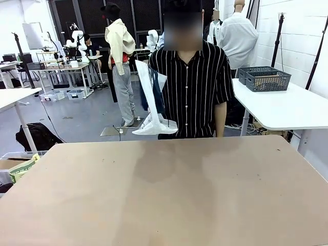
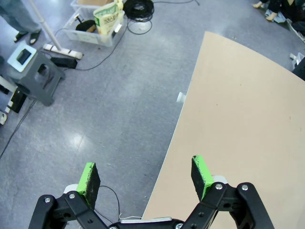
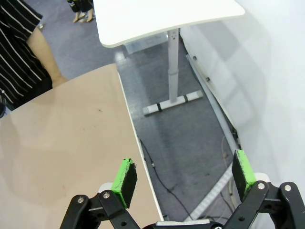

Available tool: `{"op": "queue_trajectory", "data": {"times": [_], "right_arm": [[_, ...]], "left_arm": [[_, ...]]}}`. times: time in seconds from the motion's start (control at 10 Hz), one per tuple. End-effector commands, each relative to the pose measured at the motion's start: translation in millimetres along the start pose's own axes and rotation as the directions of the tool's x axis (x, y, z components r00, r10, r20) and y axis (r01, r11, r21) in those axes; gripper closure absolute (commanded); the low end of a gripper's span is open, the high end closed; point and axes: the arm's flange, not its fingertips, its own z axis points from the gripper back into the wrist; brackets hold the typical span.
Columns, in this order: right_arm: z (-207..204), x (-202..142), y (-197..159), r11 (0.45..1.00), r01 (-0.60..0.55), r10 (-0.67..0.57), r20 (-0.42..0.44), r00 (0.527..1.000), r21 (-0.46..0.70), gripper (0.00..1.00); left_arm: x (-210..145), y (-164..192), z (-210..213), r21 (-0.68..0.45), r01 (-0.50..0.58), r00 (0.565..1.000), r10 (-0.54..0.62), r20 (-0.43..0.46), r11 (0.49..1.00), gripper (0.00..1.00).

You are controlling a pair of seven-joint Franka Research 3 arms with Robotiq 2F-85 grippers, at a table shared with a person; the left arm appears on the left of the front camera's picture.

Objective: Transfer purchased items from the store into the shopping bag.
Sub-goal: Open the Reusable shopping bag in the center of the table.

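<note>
Shopping bag (image 1: 149, 100), white and translucent, hangs in the air beyond the far edge of the wide brown table (image 1: 169, 195), at the side of the person (image 1: 193, 92) in a striped shirt who stands there. The hand holding it up is hidden behind the plastic, and any handles or print are too faint to make out. The person's other arm hangs straight down, its hand cut off by the table's edge. Off to the right, a white side table (image 1: 292, 110) carries two grey lattice baskets (image 1: 265, 78); their contents cannot be seen. The left gripper (image 2: 145, 176) points downward with its jaws spread wide and empty, straddling the brown table's edge. The right gripper (image 3: 184, 177) is spread wide too, holding nothing, one pad above the table's edge and the other above the floor (image 3: 190, 129).
</note>
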Motion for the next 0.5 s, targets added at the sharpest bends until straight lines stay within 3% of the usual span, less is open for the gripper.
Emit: {"op": "queue_trajectory", "data": {"times": [0.0, 0.4], "right_arm": [[-1.9, -1.3, 1.6, 1.0, -0.009, 0.009, -0.005, 1.0, -0.001, 0.0], [-1.9, -1.3, 1.6, 1.0, -0.009, 0.009, -0.005, 1.0, -0.001, 0.0]], "left_arm": [[-0.8, 0.8, 0.7, 0.017, 0.009, 1.0, -0.009, -0.006, 1.0, 0.0], [-0.8, 0.8, 0.7, 0.017, 0.009, 1.0, -0.009, -0.006, 1.0, 0.0]]}}
